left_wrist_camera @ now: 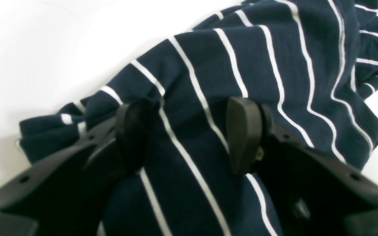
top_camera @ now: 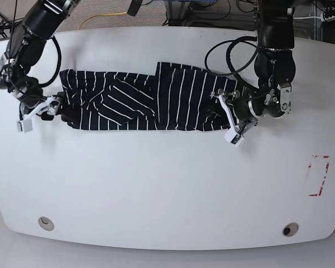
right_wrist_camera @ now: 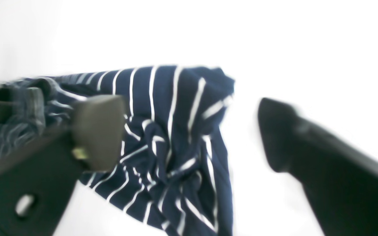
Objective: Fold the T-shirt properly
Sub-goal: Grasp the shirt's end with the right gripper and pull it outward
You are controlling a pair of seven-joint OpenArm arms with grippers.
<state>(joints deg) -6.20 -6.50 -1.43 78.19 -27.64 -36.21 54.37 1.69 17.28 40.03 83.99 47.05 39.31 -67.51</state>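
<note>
**Settling the fold ends**

We have the T-shirt (top_camera: 139, 100) lying as a long band across the far half of the desk (top_camera: 167, 184). Our right tool (right_wrist_camera: 189, 134) gapes wide and empty beside the shirt's end. Our left tool (left_wrist_camera: 189, 137) straddles the other end, jaws half apart over cloth, gripping nothing we can confirm. We should pinch both layers squarely before lifting.

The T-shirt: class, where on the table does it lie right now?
In the base view the T-shirt lies stretched across the far half of the white table, between the right pincer and left pincer.
</note>
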